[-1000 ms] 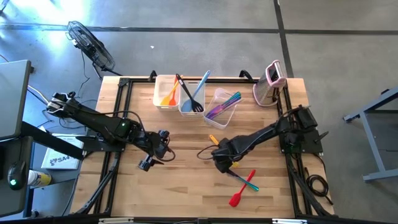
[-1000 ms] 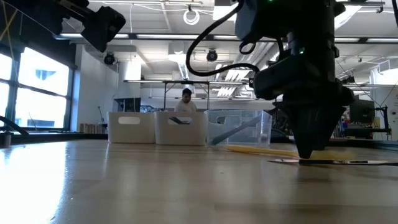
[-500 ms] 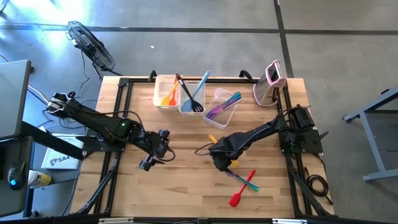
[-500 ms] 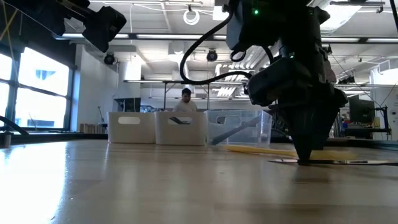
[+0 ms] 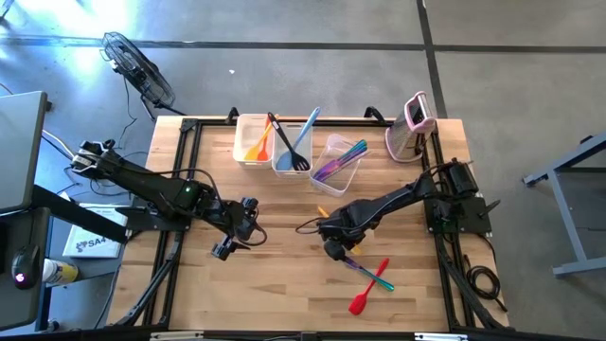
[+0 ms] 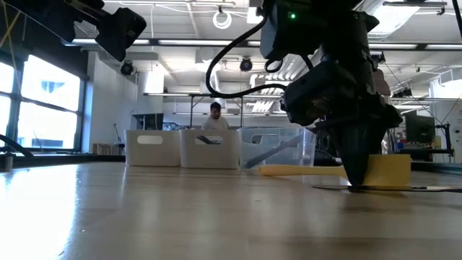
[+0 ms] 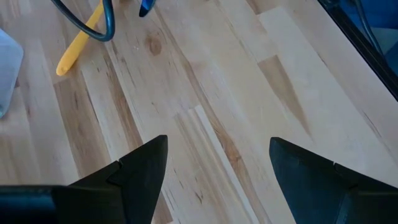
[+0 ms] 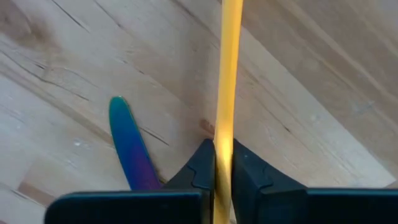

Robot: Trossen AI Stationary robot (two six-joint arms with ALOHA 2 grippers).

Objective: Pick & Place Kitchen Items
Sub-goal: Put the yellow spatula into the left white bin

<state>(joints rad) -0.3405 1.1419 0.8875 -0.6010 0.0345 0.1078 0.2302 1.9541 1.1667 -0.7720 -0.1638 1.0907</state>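
Note:
A yellow spatula (image 6: 390,172) lies mid-table with its handle (image 5: 324,210) pointing toward the far edge. My right gripper (image 5: 333,248) stands over it, pointing down and shut on the handle. A blue-purple utensil handle (image 8: 127,143) lies on the wood beside the fingers. A red spatula (image 5: 363,298) and a teal utensil (image 5: 380,276) lie near the front edge, to the right. My left gripper (image 5: 225,248) hangs open over bare wood at centre left (image 7: 217,162), holding nothing. My right gripper pinches the yellow spatula's handle (image 8: 222,134) between its two fingers, which come from above and lie across it. In the low view the spatula's blade (image 6: 390,180) stands on its edge on the table and the handle (image 6: 289,170) runs about level.
Three tubs stand in a row at the far side: a white one (image 5: 252,142) with orange utensils, a middle one (image 5: 292,152) with black and blue ones, a clear one (image 5: 339,163) with purple and teal ones. A pink-and-white object (image 5: 413,128) stands far right. A person shows beyond the table.
My right gripper has sunk a little, drifted slightly toward the table's left, and shut on the yellow spatula's handle. The spatula has rolled, so its blade, flat on the table before, now stands on its edge.

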